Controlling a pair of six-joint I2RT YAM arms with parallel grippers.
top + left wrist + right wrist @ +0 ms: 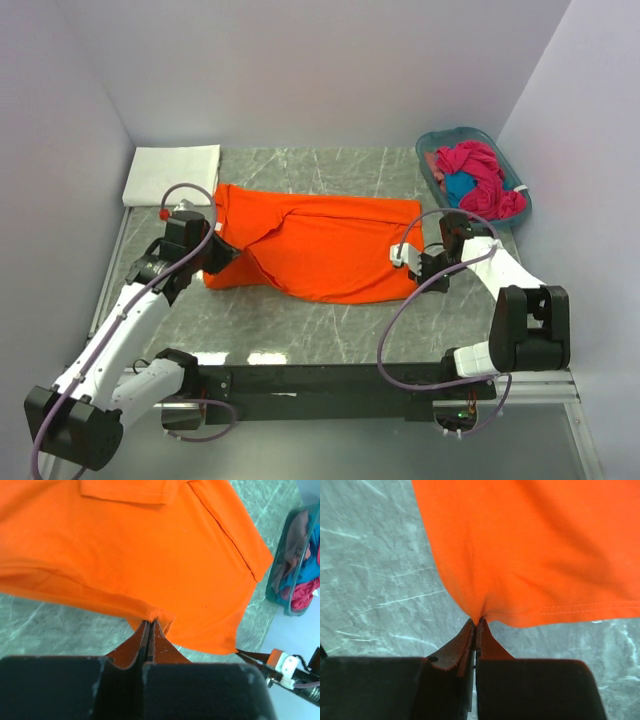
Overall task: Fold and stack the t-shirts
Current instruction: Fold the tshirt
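The left gripper (pixel 149 624) and the right gripper (pixel 477 624) each pinch an edge of the orange t-shirt (pixel 320 245), fingers (pixel 457 647) pressed together.

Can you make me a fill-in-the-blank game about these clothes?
The t-shirt spread on the table is ____.
Both the left gripper and right gripper are ____ on its edge.
The folded cloth at far left is ____.
The magenta and blue clothes lie in a teal ____.
Missing words: orange, shut, white, basket.
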